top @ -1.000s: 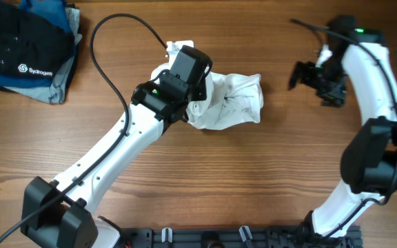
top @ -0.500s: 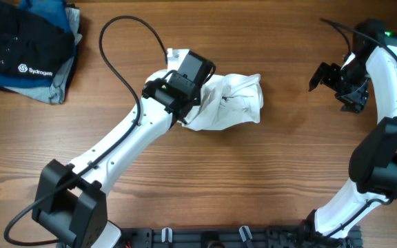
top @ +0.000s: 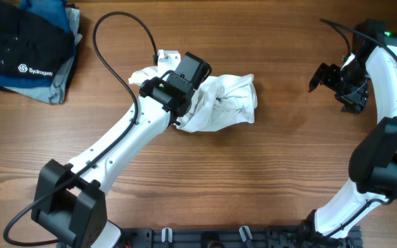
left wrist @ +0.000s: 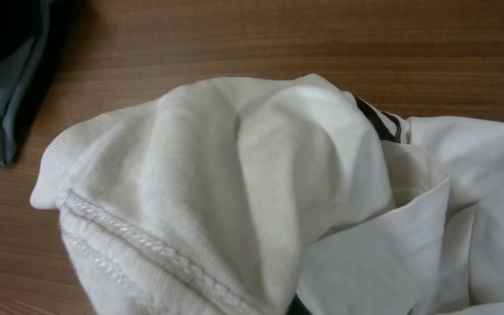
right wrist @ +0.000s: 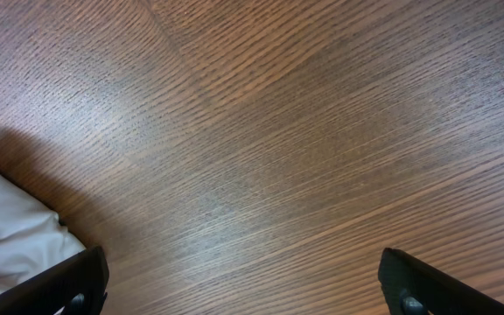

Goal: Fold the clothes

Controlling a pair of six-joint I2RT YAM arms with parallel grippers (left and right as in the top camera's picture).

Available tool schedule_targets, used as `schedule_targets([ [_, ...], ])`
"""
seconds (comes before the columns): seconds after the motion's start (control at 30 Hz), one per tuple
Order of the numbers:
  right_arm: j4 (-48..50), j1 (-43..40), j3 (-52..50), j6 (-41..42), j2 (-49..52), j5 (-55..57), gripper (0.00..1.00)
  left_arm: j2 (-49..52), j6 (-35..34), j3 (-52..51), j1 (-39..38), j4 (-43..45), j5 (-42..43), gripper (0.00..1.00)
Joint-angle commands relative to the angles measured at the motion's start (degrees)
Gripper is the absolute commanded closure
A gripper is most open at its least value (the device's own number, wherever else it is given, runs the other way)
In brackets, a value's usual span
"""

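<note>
- Fingers of the left gripper (top: 190, 74) are hidden in both views: from overhead the black wrist housing covers them, and in the left wrist view cloth fills over half the picture.
- Its jaws are pressed together, and they seem to pinch a gathered fold of the white garment (top: 222, 107).
- This garment lies crumpled near the middle of the table (top: 253, 179), partly under the left arm, so its full outline cannot be seen.
- Up close, a stitched hem (left wrist: 129, 249) is clear, and only a small piece of the striped part (left wrist: 376, 118) shows behind a fold.
- The right gripper (top: 333, 86) is near the right edge of the table, well apart from the garment, with its jaws spread wide and nothing between them.
- In its wrist view only the two fingertips (right wrist: 77, 280) enter the bottom corners, and one corner of white cloth is cut off at the left edge.
- The dark folded stack (top: 23, 52) at the far left corner is cut off by the picture border.
- Count: one white garment, one dark stack, two arms, two grippers, two looping black cables (top: 112, 55).
</note>
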Motion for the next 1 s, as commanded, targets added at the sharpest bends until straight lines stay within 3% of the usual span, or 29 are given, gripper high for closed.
schedule_targets([
  [0.0,-0.2,-0.1,0.9,1.0,-0.8,0.8,0.0,-0.1,0.9,1.4,0.0,-0.6,-2.8,0.96],
  [0.47,-0.4,-0.1,0.9,1.0,-0.8,0.7,0.0,-0.1,-4.4,1.4,5.3,-12.4,-8.6,0.96],
  [0.73,-0.3,-0.1,0.9,1.0,-0.8,0.8,0.0,-0.1,-3.7,1.5,3.8,-8.3,-0.7,0.96],
  [0.97,-0.3,-0.1,0.9,1.0,-0.8,0.8,0.0,-0.1,-3.7,1.8,-3.5,-3.9,-7.4,0.96],
])
